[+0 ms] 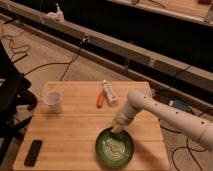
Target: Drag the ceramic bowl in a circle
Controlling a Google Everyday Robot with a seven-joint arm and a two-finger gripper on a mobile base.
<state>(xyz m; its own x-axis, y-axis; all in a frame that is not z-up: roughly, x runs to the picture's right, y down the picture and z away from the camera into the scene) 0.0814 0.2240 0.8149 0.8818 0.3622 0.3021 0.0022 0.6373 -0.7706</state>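
Note:
The ceramic bowl (115, 148) is a wide, shallow, glossy green bowl with pale swirl marks inside. It sits on the wooden table (75, 130) near the front edge, right of centre. My gripper (118, 128), at the end of the white arm (165, 114) that reaches in from the right, points down and meets the bowl's far rim. The gripper's tip is partly hidden against the rim.
A small white cup (53, 100) stands at the table's left. An orange tool (101, 99) and a white tube (110, 92) lie at the back centre. A black remote-like object (33, 152) lies at the front left corner. Cables run across the floor behind.

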